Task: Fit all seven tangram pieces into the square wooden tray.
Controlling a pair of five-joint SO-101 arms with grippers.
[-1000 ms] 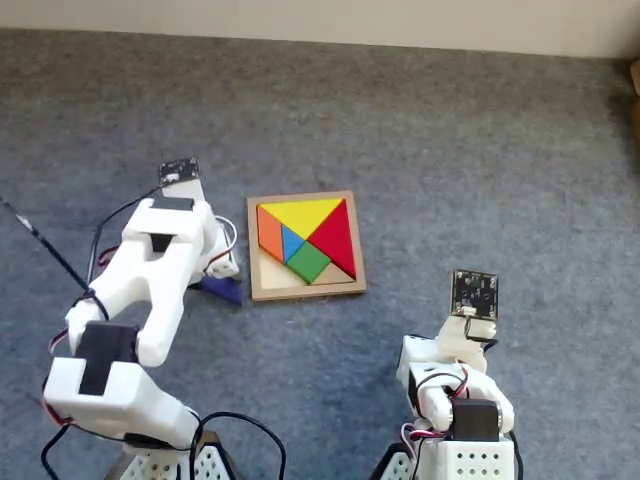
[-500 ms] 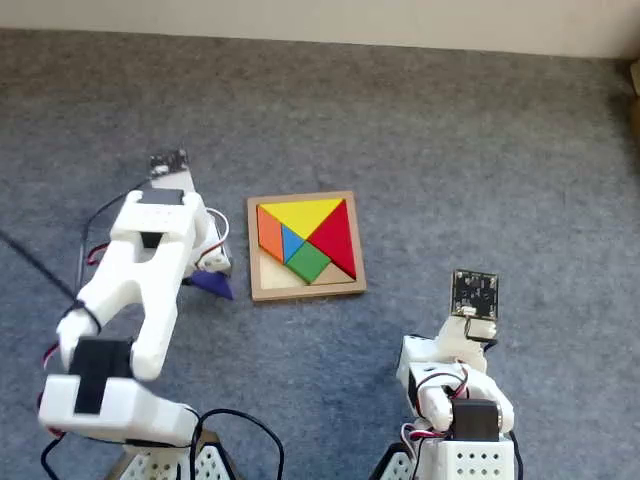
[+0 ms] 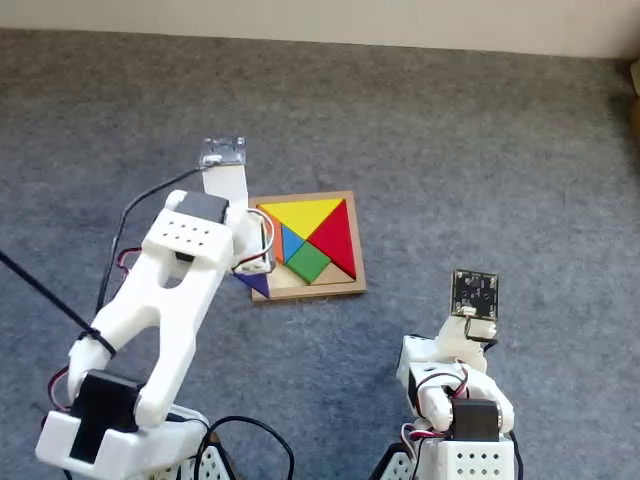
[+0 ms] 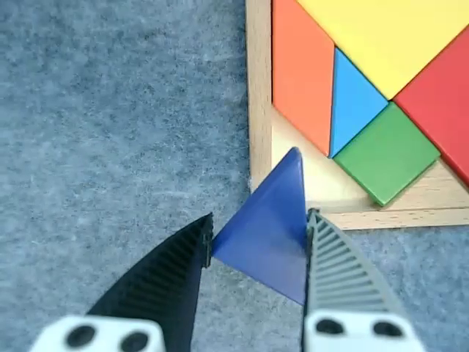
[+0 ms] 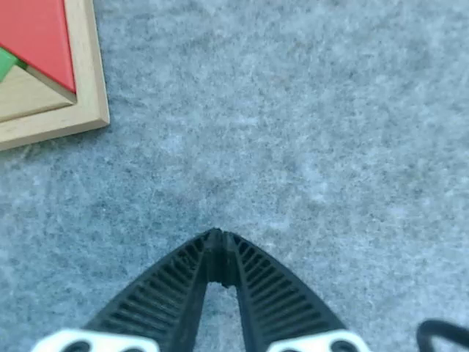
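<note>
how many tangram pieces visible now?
7. Six sit in the tray: yellow, red, orange, light blue, green, plain wood. A dark blue triangle is in the left gripper by the tray's corner.

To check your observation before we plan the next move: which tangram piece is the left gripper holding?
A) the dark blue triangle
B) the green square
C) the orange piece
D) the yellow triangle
A: the left gripper is closed on the dark blue triangle, whose tip is over the wooden tray.

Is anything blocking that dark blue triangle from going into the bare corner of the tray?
Nothing visible does. The left gripper holds the dark blue triangle above the tray rim, its tip pointing at the bare wood.
</note>
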